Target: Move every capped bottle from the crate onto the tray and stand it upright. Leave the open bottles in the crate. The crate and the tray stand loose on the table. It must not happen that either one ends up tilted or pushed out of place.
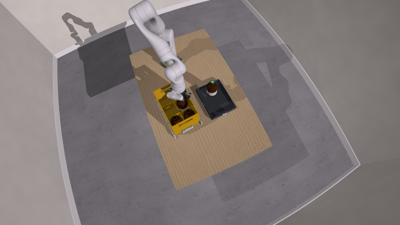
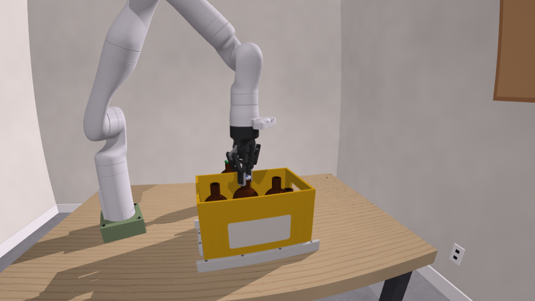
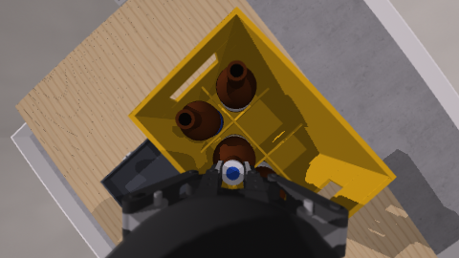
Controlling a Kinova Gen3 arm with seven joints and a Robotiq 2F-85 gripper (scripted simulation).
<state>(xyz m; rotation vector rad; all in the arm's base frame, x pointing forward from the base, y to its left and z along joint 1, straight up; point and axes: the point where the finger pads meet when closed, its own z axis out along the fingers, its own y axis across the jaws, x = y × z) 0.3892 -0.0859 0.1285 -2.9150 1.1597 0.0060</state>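
The yellow crate (image 1: pixel 193 121) (image 2: pixel 215 232) (image 3: pixel 330 129) stands on the table. My gripper (image 2: pixel 246 180) (image 3: pixel 232 167) is shut on the neck of a brown bottle (image 1: pixel 182 105) (image 2: pixel 245 193) (image 3: pixel 233 148) with a white and blue cap. This bottle is upright in a crate compartment. Two open bottles (image 1: pixel 176 120) (image 1: pixel 188 114) (image 3: pixel 236 91) (image 3: pixel 201 121) stand at one end of the crate. Another open bottle (image 2: pixel 215 198) (image 3: pixel 264 172) is mostly hidden by the gripper in the wrist view. A green-capped bottle (image 1: pixel 211 88) (image 2: pixel 226 165) stands upright on the dark tray (image 1: pixel 219 106) (image 3: pixel 126 178).
The tray lies beside the crate, across a narrow gap, with bare tray surface beside the green-capped bottle. The crate walls rise around the bottles, with low dividers between compartments. The arm's green base (image 2: pixel 122 227) is on the wooden table (image 1: pixel 212 145) (image 2: pixel 355 224).
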